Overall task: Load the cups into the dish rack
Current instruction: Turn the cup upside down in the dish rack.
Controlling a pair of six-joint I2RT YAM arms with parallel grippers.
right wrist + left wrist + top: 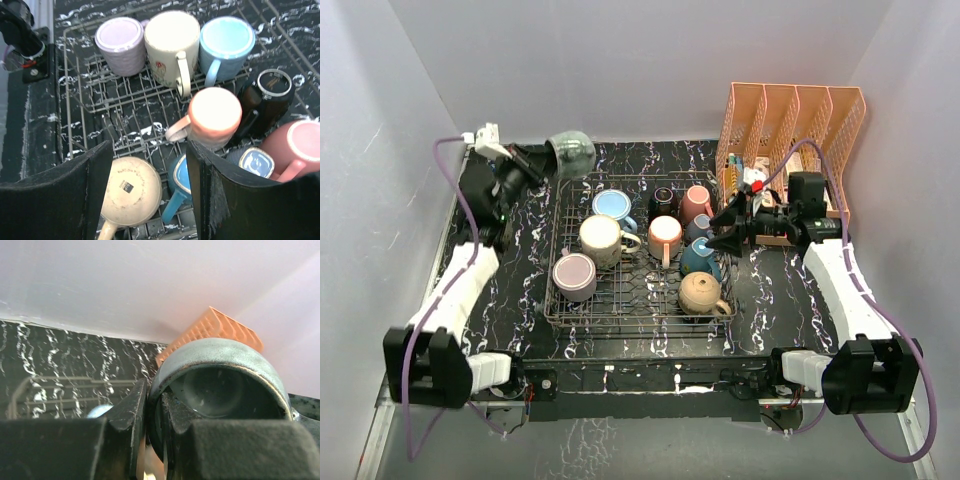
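black marbled table [770, 300], dish rack [640, 292], white walls [640, 60]

An orange mesh file organizer [795, 115] stands on the black marbled table [765, 300].

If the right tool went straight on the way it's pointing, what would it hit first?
Probably the bare wires of the dish rack, in the gap ahead of the right tool. The peach mug sits close beside that line, and depth is unclear.
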